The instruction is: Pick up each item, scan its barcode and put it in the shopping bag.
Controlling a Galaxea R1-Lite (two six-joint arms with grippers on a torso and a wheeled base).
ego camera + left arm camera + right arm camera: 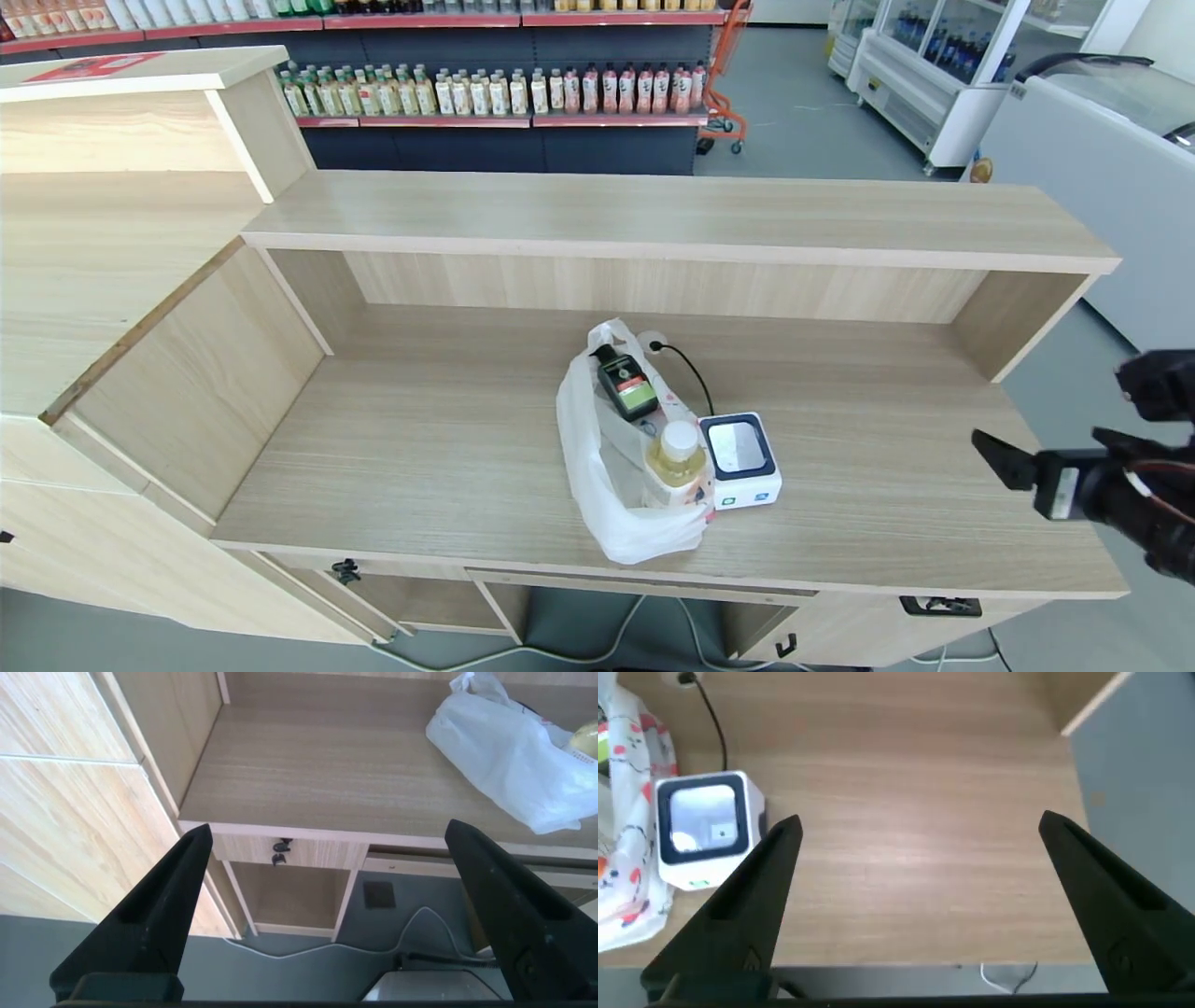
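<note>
1. The green-and-white label [637, 396] on the dark bottle [611, 364] in the white plastic shopping bag [597, 467]: print too small to read.
2. The red sign [91, 67] on the pale wooden upper ledge [219, 63]: unreadable.

Counter [420, 448] is finished in light wood-grain laminate, matt and smooth, and the same finish is seen on the raised shelf [672, 215] behind it. Bag [588, 467] is made of thin white plastic film, crinkled, faintly glossy and semi-translucent. Bottle [677, 457] is seen as clear plastic with a smooth white plastic cap. Pack [625, 385] in the bag is wrapped in dark glossy material with a green label. Scanner [742, 457] is cased in glossy white plastic, with a dark frame around a reflective glass-like window. Cable [691, 373] is sheathed in black, looks rubbery. Fingers of left gripper [329, 831] and right gripper [922, 819] are finished matt black, plastic-looking.
</note>
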